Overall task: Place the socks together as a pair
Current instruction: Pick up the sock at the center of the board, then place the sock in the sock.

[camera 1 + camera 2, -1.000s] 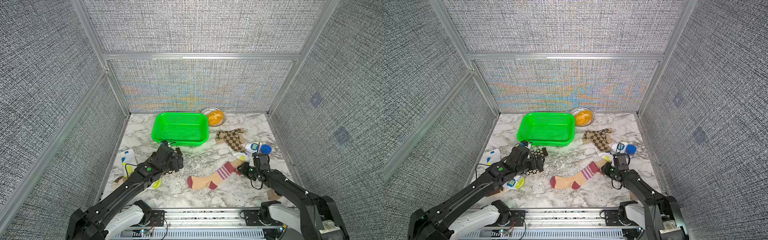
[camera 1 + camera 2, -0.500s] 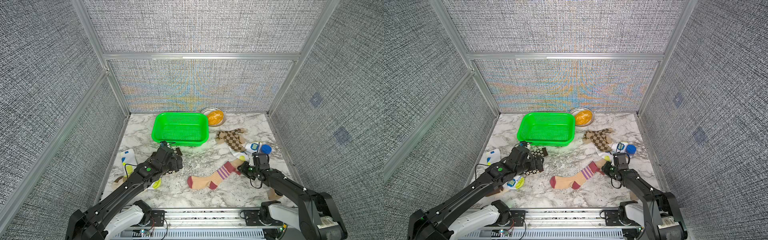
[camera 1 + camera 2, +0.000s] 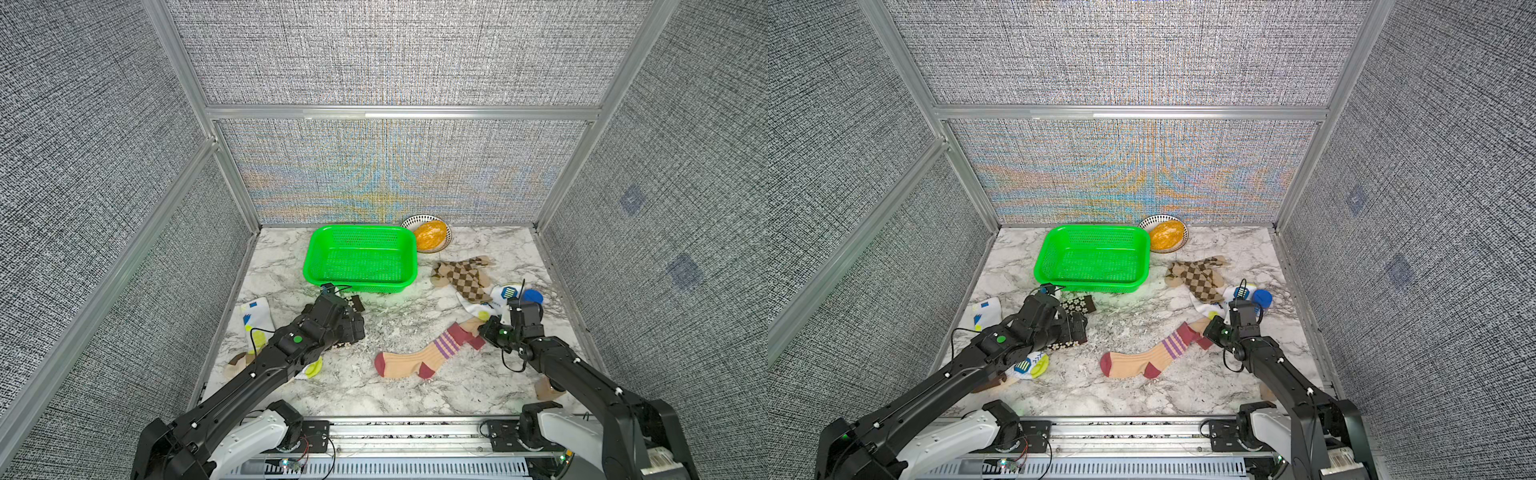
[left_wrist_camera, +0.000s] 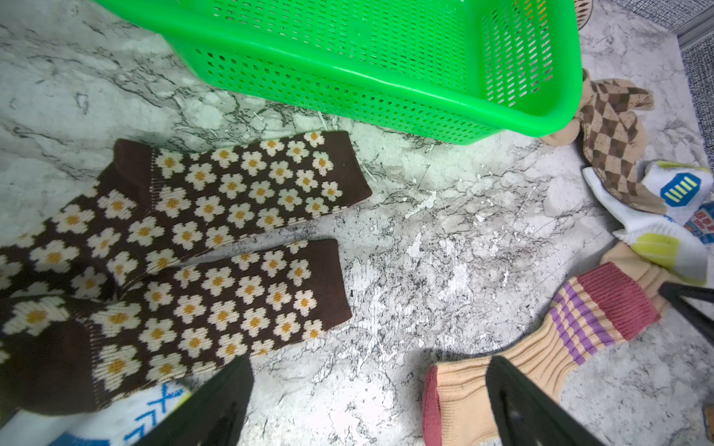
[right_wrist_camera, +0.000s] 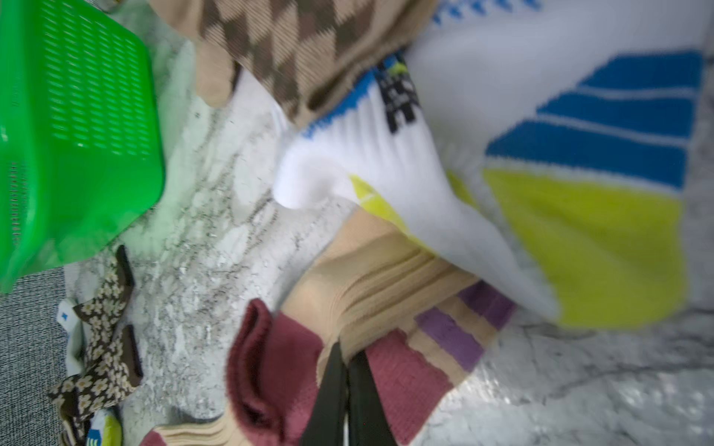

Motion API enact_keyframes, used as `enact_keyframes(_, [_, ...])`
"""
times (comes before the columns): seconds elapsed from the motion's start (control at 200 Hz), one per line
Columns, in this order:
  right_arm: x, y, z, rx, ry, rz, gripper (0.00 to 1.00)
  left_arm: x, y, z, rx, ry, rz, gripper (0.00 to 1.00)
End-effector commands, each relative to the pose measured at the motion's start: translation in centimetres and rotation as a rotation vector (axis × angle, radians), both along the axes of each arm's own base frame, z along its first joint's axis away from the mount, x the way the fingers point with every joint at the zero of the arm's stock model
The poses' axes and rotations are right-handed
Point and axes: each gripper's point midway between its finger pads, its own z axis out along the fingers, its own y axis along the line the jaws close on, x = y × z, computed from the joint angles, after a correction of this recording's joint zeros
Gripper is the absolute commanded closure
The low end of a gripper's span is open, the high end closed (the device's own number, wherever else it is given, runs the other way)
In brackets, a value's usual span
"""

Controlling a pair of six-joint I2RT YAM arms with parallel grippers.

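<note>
Between my spread left fingers (image 4: 216, 405) lies bare marble (image 4: 425, 231), a clear lane ahead up to the green basket (image 4: 347, 89). The flowered socks (image 4: 193, 231) crowd one finger, the peach striped sock (image 4: 541, 347) the other. Ahead of my pinched-together right fingers (image 5: 332, 386), the white sock (image 5: 386, 173) and checked sock (image 5: 278, 50) pile up, blocking.

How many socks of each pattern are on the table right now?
Brown flowered socks: 2
Peach striped socks: 2, one mostly buried
Diamond-check socks: looks like 2, heaped
White patched socks: 2, one each side
Cream brown-banded socks: 2, mostly hidden
Total: 10
</note>
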Motion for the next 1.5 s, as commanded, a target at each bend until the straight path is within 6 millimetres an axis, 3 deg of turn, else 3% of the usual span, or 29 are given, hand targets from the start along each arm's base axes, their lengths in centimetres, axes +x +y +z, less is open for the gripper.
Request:
enact_keyframes(0.0, [0.1,0.5,2.3,0.007,-0.049,0.044,1.00,0.0,0.0,0.0,0.007,-0.003,-0.009,0.03])
enact_keyframes(0.19, [1.0,1.3,8.6,0.021,-0.179,0.099,1.00,0.0,-0.3,0.5,-0.009,-0.009,-0.022,0.03])
enact_keyframes(0.32, [2.3,1.6,14.4,0.009,-0.298,0.126,1.00,0.1,-1.0,1.5,-0.036,-0.023,-0.046,0.03])
enact_keyframes(0.365, [2.6,1.7,15.6,0.006,-0.322,0.133,1.00,0.2,-1.3,1.9,-0.045,-0.029,-0.054,0.03])
enact_keyframes(0.395, [3.1,1.9,17.7,0.008,-0.364,0.140,1.00,0.2,-1.4,2.2,-0.053,-0.034,-0.057,0.03])
enact_keyframes(0.635, [4.9,4.1,23.4,0.062,-0.468,0.252,1.00,-0.2,-2.0,4.5,-0.111,-0.079,-0.095,0.03])
enact_keyframes(0.715, [4.8,5.3,24.1,0.081,-0.473,0.294,1.00,-0.5,-2.0,5.2,-0.132,-0.098,-0.104,0.03])
enact_keyframes(0.786, [4.1,7.1,23.3,0.111,-0.455,0.338,1.00,-1.0,-1.8,5.7,-0.148,-0.109,-0.108,0.03])
enact_keyframes(0.856, [2.9,9.5,21.2,0.149,-0.420,0.387,1.00,-1.5,-1.5,5.5,-0.154,-0.107,-0.110,0.03])
enact_keyframes(0.966, [0.4,13.3,17.2,0.194,-0.352,0.447,1.00,-2.4,-0.7,4.2,-0.138,-0.082,-0.102,0.03])
enact_keyframes(0.981, [-0.3,13.7,15.4,0.193,-0.315,0.458,1.00,-2.5,-0.6,4.0,-0.134,-0.077,-0.100,0.03])
enact_keyframes(1.036, [-1.7,15.2,12.6,0.213,-0.255,0.482,1.00,-3.0,-0.2,3.2,-0.124,-0.058,-0.094,0.03])
enact_keyframes(1.171, [-5.4,18.8,8.2,0.256,-0.167,0.554,1.00,-4.0,0.5,1.7,-0.111,-0.025,-0.087,0.03])
enact_keyframes(1.276, [-7.3,20.8,6.4,0.243,-0.132,0.605,1.00,-4.5,0.9,1.1,-0.112,-0.014,-0.082,0.03])
enact_keyframes(1.496, [-8.3,22.8,4.1,0.273,-0.075,0.644,1.00,-4.8,0.5,-0.2,-0.128,0.016,-0.087,0.03])
